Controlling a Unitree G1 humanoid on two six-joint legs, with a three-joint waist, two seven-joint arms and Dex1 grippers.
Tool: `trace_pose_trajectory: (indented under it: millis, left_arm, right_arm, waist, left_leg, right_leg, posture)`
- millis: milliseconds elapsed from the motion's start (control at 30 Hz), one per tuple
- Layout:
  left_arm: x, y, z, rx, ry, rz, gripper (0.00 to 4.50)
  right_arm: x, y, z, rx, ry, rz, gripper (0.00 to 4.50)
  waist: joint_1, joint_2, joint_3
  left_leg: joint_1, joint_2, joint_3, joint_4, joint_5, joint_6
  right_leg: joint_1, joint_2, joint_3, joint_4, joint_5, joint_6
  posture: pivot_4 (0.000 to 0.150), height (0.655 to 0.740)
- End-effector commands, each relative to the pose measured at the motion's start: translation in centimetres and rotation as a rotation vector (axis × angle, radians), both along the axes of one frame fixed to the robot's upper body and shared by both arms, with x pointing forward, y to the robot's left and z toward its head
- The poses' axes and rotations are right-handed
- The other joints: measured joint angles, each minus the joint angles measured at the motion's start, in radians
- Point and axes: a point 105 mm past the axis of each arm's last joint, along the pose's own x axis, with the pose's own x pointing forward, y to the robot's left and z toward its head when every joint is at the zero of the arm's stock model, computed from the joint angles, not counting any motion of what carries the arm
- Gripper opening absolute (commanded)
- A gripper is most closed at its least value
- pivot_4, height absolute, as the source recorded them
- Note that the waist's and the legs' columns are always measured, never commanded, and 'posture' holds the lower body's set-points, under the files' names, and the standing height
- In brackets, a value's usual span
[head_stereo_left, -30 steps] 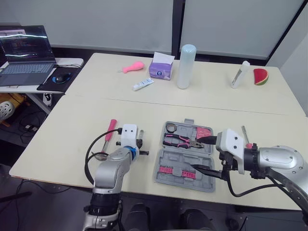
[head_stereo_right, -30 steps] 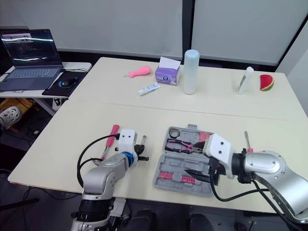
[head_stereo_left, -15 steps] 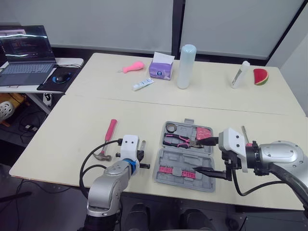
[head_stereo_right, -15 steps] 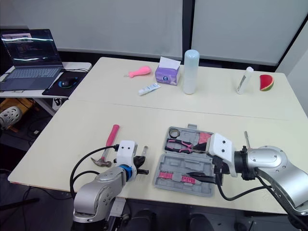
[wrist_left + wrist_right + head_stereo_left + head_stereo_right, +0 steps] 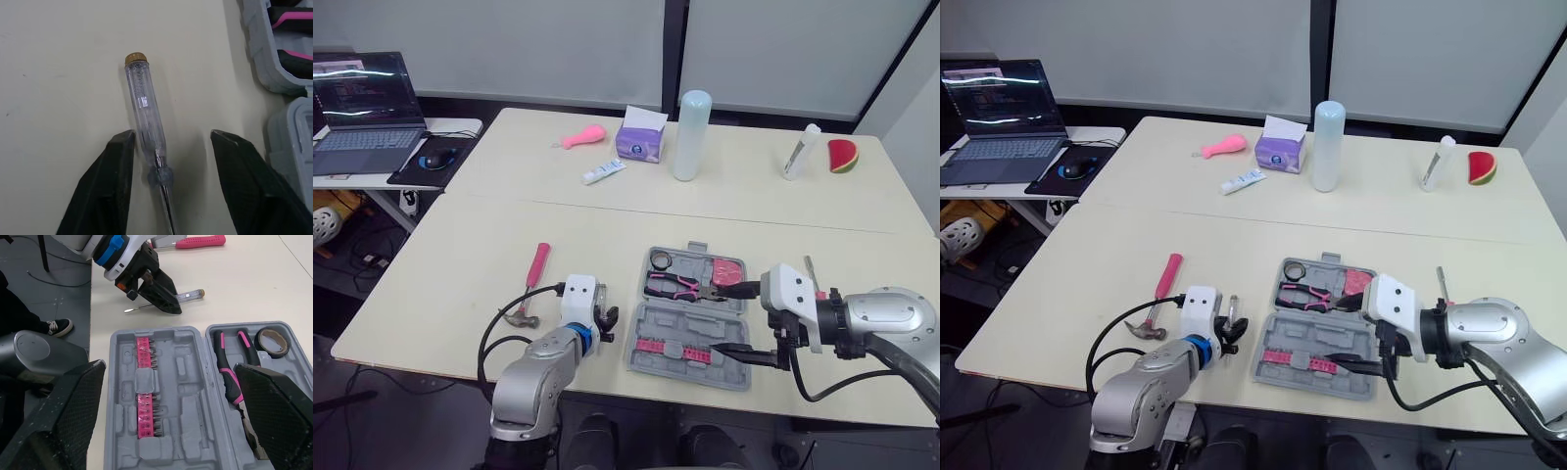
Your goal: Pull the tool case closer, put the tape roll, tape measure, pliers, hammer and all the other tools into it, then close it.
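Screwdriver (image 5: pixel 144 110) and left gripper (image 5: pixel 172 136) are the pair that matters here. The clear-handled tool lies flat on the table just left of the tool case (image 5: pixel 188 431), with its long axis roughly parallel to the case's near side edge. In the left wrist view it runs along the line of the fingers, brass cap pointing away from the wrist and steel shaft back towards it.

The left jaws stand apart and straddle it crosswise, about where handle meets shaft. It is not centred: it sits close against the finger farther from the case (we cannot tell whether they touch). We judge a plain closing should take it across its width, though it may roll or skid first.

The right gripper (image 5: pixel 742 321) hangs at the case's right edge with its fingers spread wide and nothing in them, so the left arm is plainly the nearer one.

Pliers (image 5: pixel 680 286) and tape roll (image 5: pixel 662 259) lie in the open case. The hammer (image 5: pixel 534 279) rests on the table beyond the left arm.
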Motion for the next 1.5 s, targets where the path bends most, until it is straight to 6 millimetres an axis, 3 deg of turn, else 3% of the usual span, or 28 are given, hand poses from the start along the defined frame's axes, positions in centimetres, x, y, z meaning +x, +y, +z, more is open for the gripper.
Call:
trace_pose_trajectory:
  millis: [33, 133, 200, 333, 433, 600, 767, 900, 1067, 1367, 1500]
  left_arm:
    - [-0.3, 0.9, 2.3, -0.009, -0.072, -0.038, 3.52]
    - [-0.3, 1.6, 4.2, -0.019, -0.134, -0.094, 4.47]
    - [-0.3, 1.4, 5.8, -0.053, -0.2, -0.167, 4.47]
    - [-1.1, 0.5, 8.9, 0.029, -0.373, -0.7, 4.47]
    - [-1.2, 0.9, 9.4, 0.117, -0.42, -0.989, 4.47]
    - [0.2, 2.7, 8.9, 0.498, -0.478, -1.628, 4.47]
    - [2.9, 3.1, 8.3, 0.847, -0.531, -1.976, 4.47]
    - [4.0, 2.3, 7.7, 0.977, -0.543, -2.15, 4.47]
    - [3.9, 1.8, 6.3, 1.019, -0.522, -2.301, 4.47]
    - [3.7, 1.2, 4.2, 1.058, -0.479, -2.411, 4.47]
    - [3.9, 0.6, 3.3, 1.1, -0.469, -2.425, 3.65]
  right_arm:
    - [-0.1, 0.4, 1.6, 0.027, -0.069, 0.027, 4.5]
    - [-0.2, 0.5, 1.9, 0.037, -0.082, 0.029, 4.5]
    - [-0.3, 0.5, 1.9, 0.035, -0.083, 0.026, 4.5]
    - [-1.2, 0.7, 1.3, 0.024, -0.075, 0.0, 4.5]
    - [-1.7, 0.9, 0.8, 0.018, -0.07, -0.024, 4.5]
    - [-2.5, 1.2, -0.6, 0.004, -0.029, -0.075, 4.5]
    - [-2.4, 1.9, -0.8, 0.017, -0.003, -0.101, 4.5]
    - [-2.5, 2.5, -0.8, 0.035, 0.027, -0.104, 4.5]
    - [-2.6, 3.0, -0.5, 0.05, 0.041, -0.11, 4.5]
    - [-2.7, 3.3, -0.1, 0.069, 0.049, -0.124, 4.5]
    - [-2.8, 3.2, 0.1, 0.067, 0.055, -0.127, 4.5]
  waist:
    - [0.0, 0.0, 0.0]
    - [0.0, 0.0, 0.0]
    - [0.0, 0.0, 0.0]
    - [0.001, 0.0, 0.001]
    - [0.002, 0.003, 0.002]
    - [0.007, 0.003, 0.002]
    - [0.002, 0.003, 0.003]
    - [-0.002, 0.002, 0.003]
    - [-0.006, 0.002, 0.003]
    - [-0.006, 0.001, 0.003]
    - [-0.006, 0.001, 0.003]
  left_leg:
    - [0.0, 0.0, 0.0, 0.0, 0.0, 0.0]
    - [0.0, 0.0, 0.0, 0.0, 0.0, 0.0]
    - [0.0, 0.0, 0.0, 0.0, 0.0, 0.0]
    - [0.0, 0.001, -0.001, -0.001, 0.0, 0.0]
    - [0.0, 0.0, 0.0, -0.002, 0.0, 0.0]
    - [0.0, -0.001, 0.0, -0.002, 0.0, 0.0]
    - [-0.003, -0.001, 0.001, -0.001, 0.0, 0.0]
    - [-0.01, -0.002, 0.001, 0.002, 0.0, 0.001]
    - [-0.013, -0.001, 0.001, 0.002, 0.0, 0.001]
    - [-0.013, -0.001, 0.0, 0.002, 0.0, 0.001]
    - [-0.013, -0.001, 0.0, 0.002, 0.0, 0.001]
  right_leg:
    - [0.0, 0.0, 0.0, 0.0, 0.0, 0.0]
    - [0.0, 0.0, 0.0, 0.0, 0.0, 0.0]
    - [0.0, 0.0, 0.0, 0.0, 0.0, 0.0]
    - [-0.001, 0.0, -0.002, -0.001, 0.0, 0.0]
    - [0.0, 0.0, -0.001, -0.002, 0.0, 0.0]
    - [-0.001, 0.001, -0.003, -0.002, 0.0, 0.0]
    - [-0.003, 0.004, -0.002, -0.002, 0.0, 0.0]
    - [-0.01, 0.004, -0.002, 0.002, 0.0, 0.0]
    - [-0.015, 0.004, -0.002, 0.003, 0.0, 0.0]
    - [-0.015, 0.004, -0.002, 0.004, 0.0, 0.0]
    - [-0.015, 0.004, -0.002, 0.005, 0.0, 0.0]
  posture:
    - [0.15, 0.7161]
    - [0.15, 0.7161]
    - [0.15, 0.7161]
    - [0.15, 0.7161]
    - [0.15, 0.7161]
    - [0.15, 0.7161]
    - [0.15, 0.7161]
    - [0.15, 0.7161]
    - [0.15, 0.7161]
    - [0.15, 0.7161]
    - [0.15, 0.7161]
